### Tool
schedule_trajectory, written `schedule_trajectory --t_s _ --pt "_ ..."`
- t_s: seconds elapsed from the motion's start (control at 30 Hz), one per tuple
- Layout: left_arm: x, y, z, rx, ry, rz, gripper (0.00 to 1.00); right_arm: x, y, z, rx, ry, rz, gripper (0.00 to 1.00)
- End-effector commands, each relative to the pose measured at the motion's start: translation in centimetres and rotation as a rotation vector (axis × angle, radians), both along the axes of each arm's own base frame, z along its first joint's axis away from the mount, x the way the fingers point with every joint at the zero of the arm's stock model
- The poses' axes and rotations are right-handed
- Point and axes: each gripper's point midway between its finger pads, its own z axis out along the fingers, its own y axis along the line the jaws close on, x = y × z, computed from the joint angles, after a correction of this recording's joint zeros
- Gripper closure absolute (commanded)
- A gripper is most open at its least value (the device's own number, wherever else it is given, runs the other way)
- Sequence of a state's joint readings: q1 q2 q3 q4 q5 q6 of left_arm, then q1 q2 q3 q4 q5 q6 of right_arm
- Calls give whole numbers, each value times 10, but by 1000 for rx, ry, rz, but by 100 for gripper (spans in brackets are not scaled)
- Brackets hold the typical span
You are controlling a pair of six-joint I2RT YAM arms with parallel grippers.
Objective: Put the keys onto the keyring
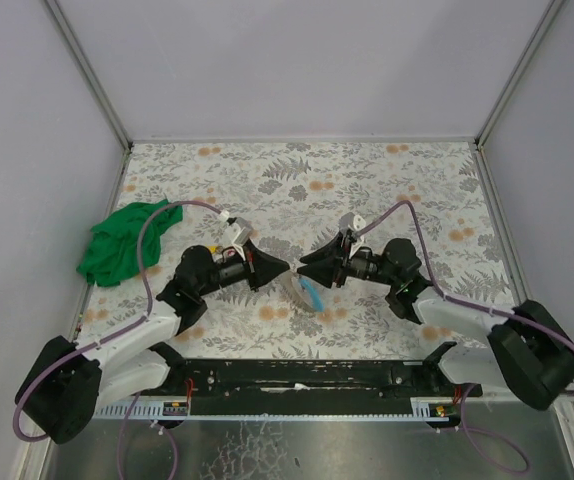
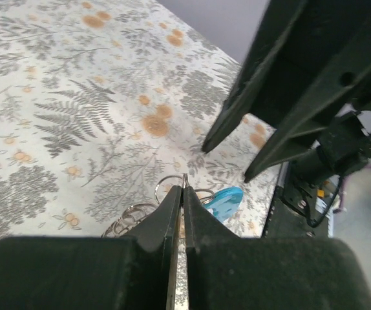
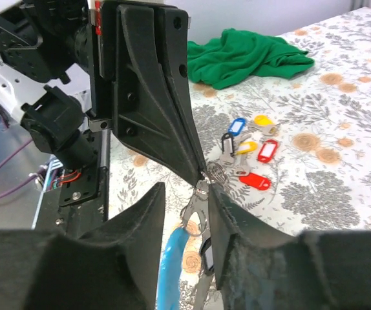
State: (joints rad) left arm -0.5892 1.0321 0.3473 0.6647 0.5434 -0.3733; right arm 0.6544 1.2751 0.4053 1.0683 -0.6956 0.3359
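My left gripper (image 2: pixel 184 187) is shut, with a thin metal part of the keyring (image 2: pixel 185 178) pinched at its tips. It also shows in the right wrist view (image 3: pixel 200 173) and the top view (image 1: pixel 285 268). The keyring's light-blue arc (image 3: pixel 172 258) and grey metal part (image 3: pixel 195 203) hang between the fingers of my open right gripper (image 3: pixel 185 190), tip to tip with the left one (image 1: pixel 302 262). A black-tagged key (image 3: pixel 206 253) hangs on the ring. Loose keys with blue (image 3: pixel 235 126), yellow (image 3: pixel 261 120) and red (image 3: pixel 255 181) tags lie on the table beyond.
A green cloth (image 1: pixel 122 243) lies at the table's left edge, also in the right wrist view (image 3: pixel 243 55). Small metal split rings (image 2: pixel 130 216) hang from the held keyring. Purple cables (image 1: pixel 152 235) arch over both arms. White walls close in the floral table (image 1: pixel 367 180).
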Motion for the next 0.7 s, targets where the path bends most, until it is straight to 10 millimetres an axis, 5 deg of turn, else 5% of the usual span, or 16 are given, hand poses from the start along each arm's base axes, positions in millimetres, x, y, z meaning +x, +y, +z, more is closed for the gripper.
schedule_trajectory --t_s 0.0,0.43,0.53,0.67 --pt "13 7 -1 86 29 99 100 7 -8 -4 -136 14 -70 58" --pt "15 -5 6 190 81 117 100 4 -9 -46 -309 57 -73 45" --pt "14 -7 9 196 88 109 100 7 -10 -53 -338 49 -88 54" --pt "12 -9 8 223 114 101 100 9 -9 -51 -351 29 -99 78"
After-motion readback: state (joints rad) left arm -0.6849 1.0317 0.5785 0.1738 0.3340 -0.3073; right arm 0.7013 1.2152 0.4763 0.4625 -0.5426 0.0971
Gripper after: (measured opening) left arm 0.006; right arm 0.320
